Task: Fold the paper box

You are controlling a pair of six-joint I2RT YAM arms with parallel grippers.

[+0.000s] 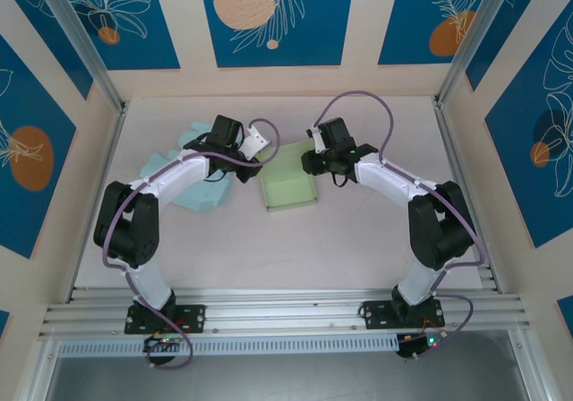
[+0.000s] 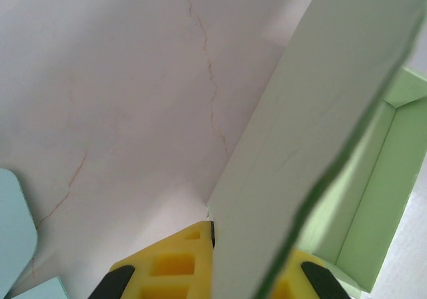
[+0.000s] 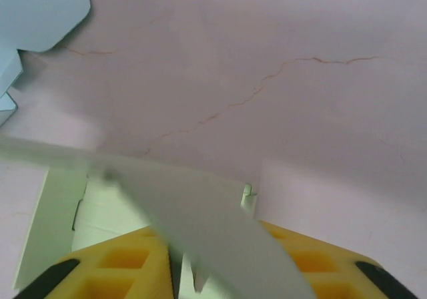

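Item: green paper box (image 1: 288, 186), part-folded, at table centre; left gripper (image 2: 233, 275) clamped tight on the box's upright wall at its 10 o'clock; right gripper (image 3: 220, 269) at the box's 1 o'clock, a blurred flap between its fingers, grip cannot be told; pale blue card (image 1: 192, 186) at the box's 9 o'clock.

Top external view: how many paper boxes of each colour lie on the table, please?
green paper box: 1
light blue paper box, unfolded flat: 1
Total: 2
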